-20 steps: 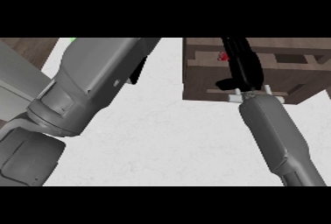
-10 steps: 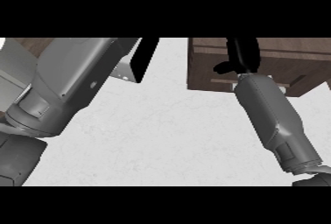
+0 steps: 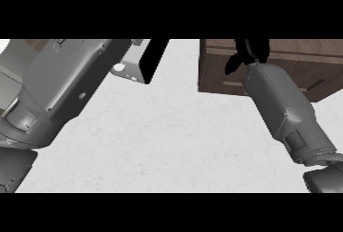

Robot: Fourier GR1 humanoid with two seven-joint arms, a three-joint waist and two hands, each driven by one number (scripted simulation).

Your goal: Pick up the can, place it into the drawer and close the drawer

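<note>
Up top, right hand [image 3: 249,53] over the brown drawer [image 3: 221,68].

The pale speckled counter top [image 3: 167,140] lies bare across its middle, a wide lane between the two grey forearms. The dark brown wooden drawer [image 3: 221,68] blocks the far right corner, with the right grey forearm [image 3: 285,108] slanting over its front. The bulky left grey forearm [image 3: 60,90] fills the left side.

Drawer [image 3: 221,68] at counter's [image 3: 174,145] far right; right hand [image 3: 247,53] over it.
</note>
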